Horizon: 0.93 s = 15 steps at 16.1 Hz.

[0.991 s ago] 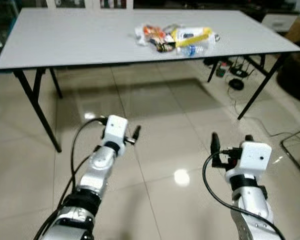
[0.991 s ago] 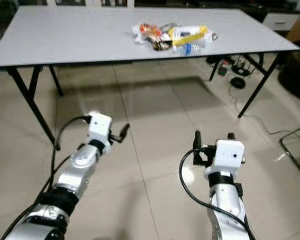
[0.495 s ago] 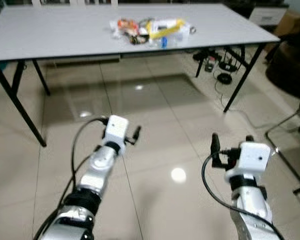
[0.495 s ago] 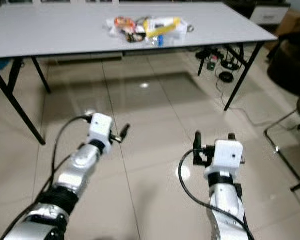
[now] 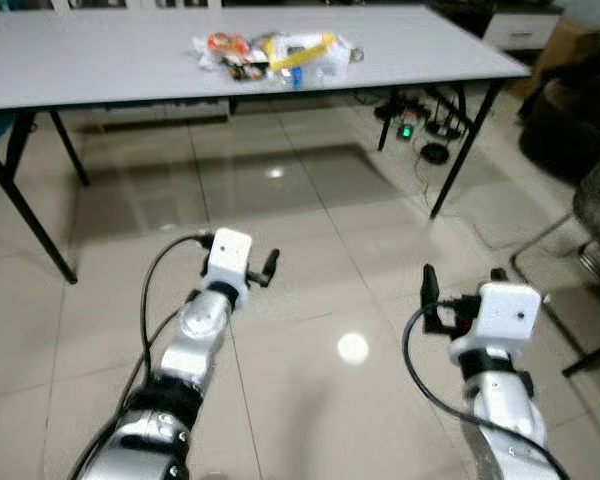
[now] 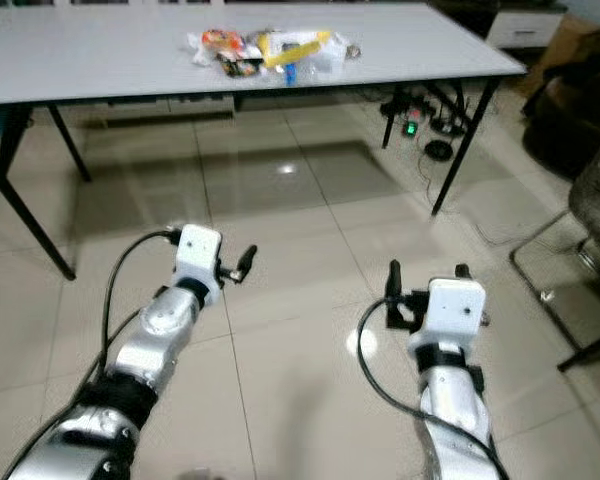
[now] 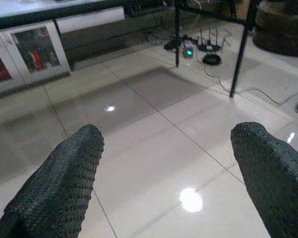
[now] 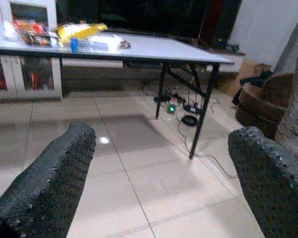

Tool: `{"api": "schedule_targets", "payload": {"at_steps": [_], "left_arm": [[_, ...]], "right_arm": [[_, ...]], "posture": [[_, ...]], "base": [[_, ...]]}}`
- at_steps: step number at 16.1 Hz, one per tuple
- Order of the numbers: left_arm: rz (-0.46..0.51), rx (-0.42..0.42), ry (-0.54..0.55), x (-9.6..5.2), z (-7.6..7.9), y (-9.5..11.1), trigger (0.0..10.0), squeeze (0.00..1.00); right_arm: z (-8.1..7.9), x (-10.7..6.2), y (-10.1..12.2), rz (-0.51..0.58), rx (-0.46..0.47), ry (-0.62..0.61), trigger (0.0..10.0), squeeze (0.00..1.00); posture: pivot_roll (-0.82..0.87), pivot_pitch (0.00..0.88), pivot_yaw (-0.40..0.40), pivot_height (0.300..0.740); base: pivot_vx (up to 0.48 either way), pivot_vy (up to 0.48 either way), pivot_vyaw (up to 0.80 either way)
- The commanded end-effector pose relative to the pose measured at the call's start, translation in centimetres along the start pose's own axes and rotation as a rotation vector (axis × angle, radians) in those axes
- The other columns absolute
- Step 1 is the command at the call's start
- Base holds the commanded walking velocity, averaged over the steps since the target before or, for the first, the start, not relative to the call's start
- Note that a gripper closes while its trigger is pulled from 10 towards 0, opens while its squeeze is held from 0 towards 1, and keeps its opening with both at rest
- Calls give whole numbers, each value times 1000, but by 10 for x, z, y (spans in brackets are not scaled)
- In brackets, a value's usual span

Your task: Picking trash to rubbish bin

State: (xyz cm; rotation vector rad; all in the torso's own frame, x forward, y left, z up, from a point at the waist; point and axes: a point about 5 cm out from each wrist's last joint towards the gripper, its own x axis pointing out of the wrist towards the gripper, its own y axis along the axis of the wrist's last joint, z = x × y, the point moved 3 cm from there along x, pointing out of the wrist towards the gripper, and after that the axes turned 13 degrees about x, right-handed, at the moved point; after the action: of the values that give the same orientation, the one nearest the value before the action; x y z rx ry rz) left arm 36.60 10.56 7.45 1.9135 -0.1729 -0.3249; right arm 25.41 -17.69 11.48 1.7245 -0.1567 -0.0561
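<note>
- The trash pile (image 5: 276,57), a heap of crinkled wrappers with a yellow packet and a small plastic bottle with a blue label, lies on the grey counter (image 5: 100,60). It sits towards the near long edge, a little to the right of the counter's middle.
- The left end effector (image 5: 270,268) is held high over the tiled floor (image 5: 310,210), well apart from the counter. Its two black fingers (image 7: 64,178) are spread wide and hold nothing.
- The right end effector (image 5: 460,288) is also high over the floor, on the right. Its fingers (image 8: 49,178) are likewise apart and empty.
- The step in hand seems to be the approach: the robot must come to the near long edge of the counter before any grasp is possible.
- To do this well, I would walk straight to the near edge opposite the pile, not to a corner, because the pile is close to that edge and a short reach will do.
- Both arms should be lifted well above the counter top before the last steps, so that the fingers do not strike the near edge.
- The folding leg (image 5: 458,150) at the right end and the cables (image 5: 420,125) on the floor beneath it are better avoided by the feet.
- The wrappers look light and slippery, so one piece should be taken at a time, from the side of the heap.
- I see no rubbish bin here; it must be found afterwards.
</note>
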Motion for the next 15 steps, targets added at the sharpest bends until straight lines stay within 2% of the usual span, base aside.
{"api": "schedule_targets", "payload": {"at_steps": [1, 4, 8, 15], "left_arm": [[17, 13, -1, 2, -1, 5, 10000, 0], [19, 9, -6, 2, 0, 6, 10000, 0], [60, 13, -32, 3, 2, 13, 10000, 0], [84, 5, -44, 4, 4, 17, 10000, 0]], "right_arm": [[-3, 1, 5, 22, 1, 13, 10000, 0], [-2, 1, 5, 21, 2, 11, 10000, 0], [0, 3, 5, 28, 9, -2, 10000, 0], [-1, 4, 7, 39, 11, 5, 10000, 0]], "posture": [[113, 64, -36, 740], [113, 64, -36, 740], [113, 63, -37, 740], [113, 57, -41, 740]], "base": [[0, 0, 800], [0, 0, 800], [0, 0, 0], [401, 0, 0]]}}
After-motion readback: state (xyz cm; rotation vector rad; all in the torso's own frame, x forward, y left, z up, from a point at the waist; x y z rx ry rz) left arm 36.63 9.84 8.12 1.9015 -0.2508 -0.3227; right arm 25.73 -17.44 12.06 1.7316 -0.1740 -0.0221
